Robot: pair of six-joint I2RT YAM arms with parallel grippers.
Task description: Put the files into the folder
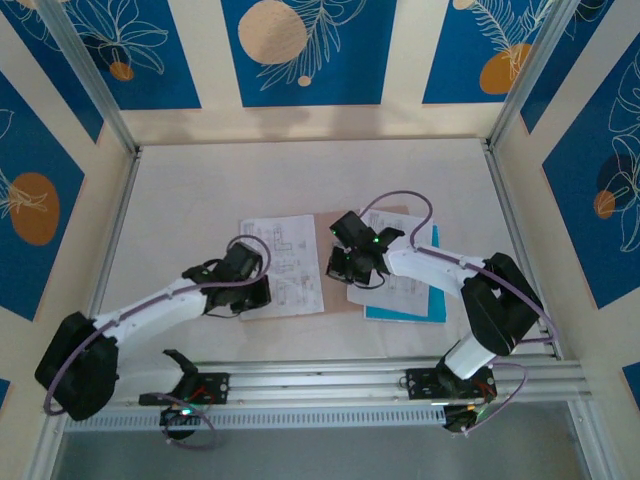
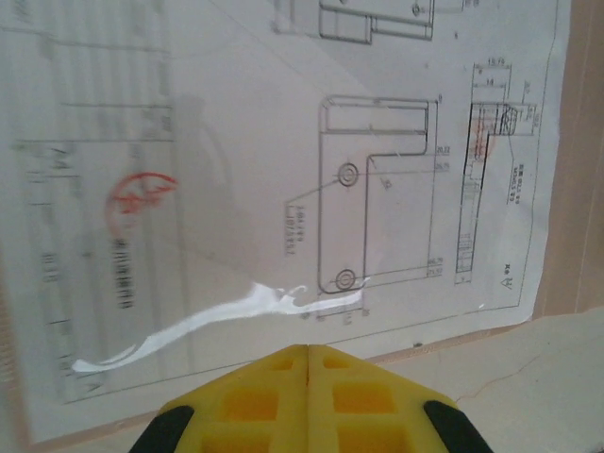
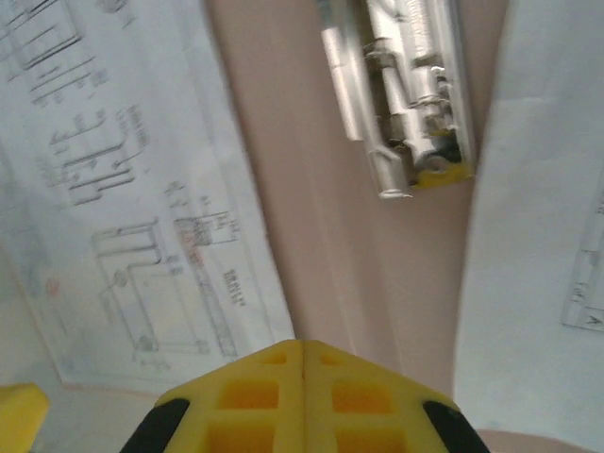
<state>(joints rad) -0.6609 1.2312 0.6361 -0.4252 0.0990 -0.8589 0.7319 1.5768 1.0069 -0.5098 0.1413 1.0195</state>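
Left end effector (image 2: 308,351) and right end effector (image 3: 302,345) clenched, empty; left should pin sheet (image 2: 283,189) flat while right lifts clip (image 3: 406,104) on folder (image 3: 330,245).

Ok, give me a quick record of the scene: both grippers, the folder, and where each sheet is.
left gripper: jaws shut, empty, low over the left printed sheet's near edge
right gripper: jaws shut, empty, above the folder's spine
folder: open, lying flat
metal clip: at the spine
left printed sheet: on the folder's left flap
right printed sheet: right of the spine, on top of the cyan sheet
cyan sheet: under that sheet, near and right edges showing
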